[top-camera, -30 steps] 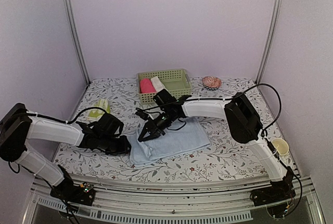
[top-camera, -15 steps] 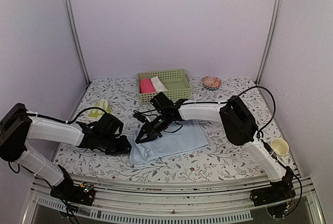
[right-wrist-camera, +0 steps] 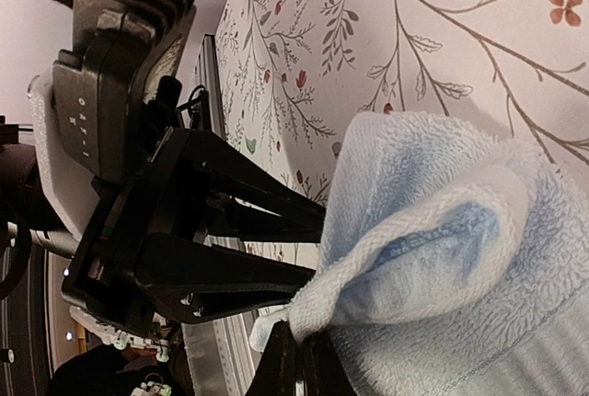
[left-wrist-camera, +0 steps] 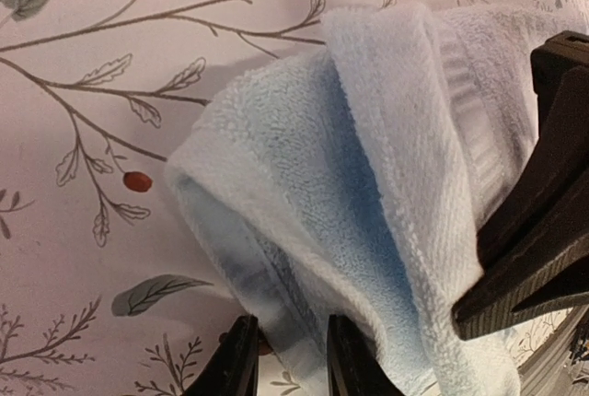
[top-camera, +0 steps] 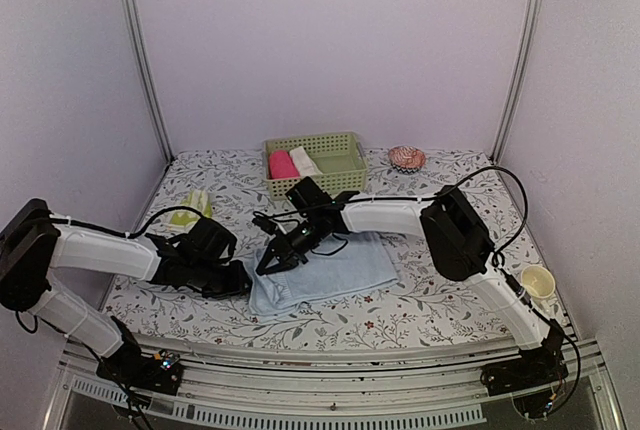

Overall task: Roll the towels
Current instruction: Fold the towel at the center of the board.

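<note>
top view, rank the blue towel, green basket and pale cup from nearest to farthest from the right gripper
1. blue towel, pinched by the right gripper
2. green basket, back centre
3. pale cup, far right edge

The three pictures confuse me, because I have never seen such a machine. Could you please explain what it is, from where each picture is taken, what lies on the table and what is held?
You see two robot arms, bolted at the near edge of a flowered table. The wide picture comes from a fixed camera above and behind them. The two close pictures come from a small camera on each wrist. On the table lie a light blue towel, a yellow-green towel at the far left, and a green basket that holds a pink roll and a cream-white roll. The right claw pinches the folded-over left end of the light blue towel, and the left claw is part open at it.
</note>
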`<act>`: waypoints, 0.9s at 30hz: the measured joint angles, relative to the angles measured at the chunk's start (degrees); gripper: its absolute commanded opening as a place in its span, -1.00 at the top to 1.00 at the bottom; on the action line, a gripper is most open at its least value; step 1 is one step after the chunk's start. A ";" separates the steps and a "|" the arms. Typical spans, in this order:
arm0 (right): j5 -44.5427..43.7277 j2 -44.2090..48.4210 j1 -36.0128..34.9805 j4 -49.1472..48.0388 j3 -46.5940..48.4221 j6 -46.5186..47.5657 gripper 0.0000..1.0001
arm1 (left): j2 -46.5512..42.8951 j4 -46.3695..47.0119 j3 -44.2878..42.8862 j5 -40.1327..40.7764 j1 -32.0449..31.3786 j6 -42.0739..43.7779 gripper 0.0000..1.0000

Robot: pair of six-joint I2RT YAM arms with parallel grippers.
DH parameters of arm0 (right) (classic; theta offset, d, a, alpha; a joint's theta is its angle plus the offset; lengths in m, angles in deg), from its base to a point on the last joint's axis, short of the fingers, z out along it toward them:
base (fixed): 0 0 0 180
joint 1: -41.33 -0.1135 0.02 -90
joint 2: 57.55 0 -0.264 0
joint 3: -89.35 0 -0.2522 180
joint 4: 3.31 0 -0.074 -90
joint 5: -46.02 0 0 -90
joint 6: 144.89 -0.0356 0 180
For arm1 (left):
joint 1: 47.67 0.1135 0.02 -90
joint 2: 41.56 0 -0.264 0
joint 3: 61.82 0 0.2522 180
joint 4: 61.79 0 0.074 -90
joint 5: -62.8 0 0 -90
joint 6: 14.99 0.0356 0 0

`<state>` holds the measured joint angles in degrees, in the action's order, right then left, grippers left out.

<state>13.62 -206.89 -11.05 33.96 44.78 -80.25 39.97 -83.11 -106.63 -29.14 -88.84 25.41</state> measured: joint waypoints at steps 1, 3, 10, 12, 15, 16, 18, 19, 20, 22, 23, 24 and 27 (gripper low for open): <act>0.00 0.00 -0.11 -0.09 0.11 -0.15 0.94 | -0.04 0.02 0.07 0.04 0.00 -0.02 0.45; -0.02 0.00 -0.33 -0.35 0.33 -0.33 0.89 | -0.17 0.00 0.13 0.07 -0.04 -0.07 0.45; 1.05 -0.07 -0.74 -1.09 0.74 0.63 0.34 | -1.81 -1.66 0.81 1.07 -0.09 -0.48 0.40; 1.68 -0.07 -0.76 -1.09 0.79 1.62 0.28 | -2.99 -3.96 0.90 1.99 -0.11 -0.90 0.37; 1.92 0.04 -0.48 -0.70 0.81 3.85 0.27 | -5.95 -9.33 0.94 4.11 -0.15 -1.75 0.33; 2.03 0.24 -0.31 -0.37 0.81 4.74 0.27 | -7.43 -11.39 0.92 4.98 -0.15 -2.27 0.31; 2.14 1.07 0.22 0.72 0.74 6.56 0.26 | -10.56 -14.64 0.72 6.62 -0.17 -3.02 0.30; 2.14 2.01 0.52 1.36 0.37 7.93 0.27 | -12.39 -16.22 0.46 7.45 -0.20 -3.45 0.30; 2.12 3.50 1.05 2.12 -0.35 9.53 0.27 | -14.21 -17.46 0.02 8.26 -0.20 -3.65 0.31; 1.55 7.32 2.47 3.63 -2.25 13.09 0.27 | -16.83 -18.56 -1.20 9.11 -0.20 -3.39 0.37; 0.72 9.79 3.52 4.55 -3.34 15.26 0.27 | -17.46 -18.60 -2.05 9.14 -0.20 -2.82 0.40; -0.50 12.50 4.72 5.60 -4.17 17.64 0.28 | -17.59 -18.58 -2.95 9.07 -0.20 -2.23 0.45; -7.23 21.24 9.25 7.67 -6.03 25.68 0.31 | -16.02 -18.01 -7.58 8.28 -0.22 1.09 0.81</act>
<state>6.39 -185.64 -1.80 41.63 38.75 -54.57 23.95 -101.12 -114.21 -20.85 -89.06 26.50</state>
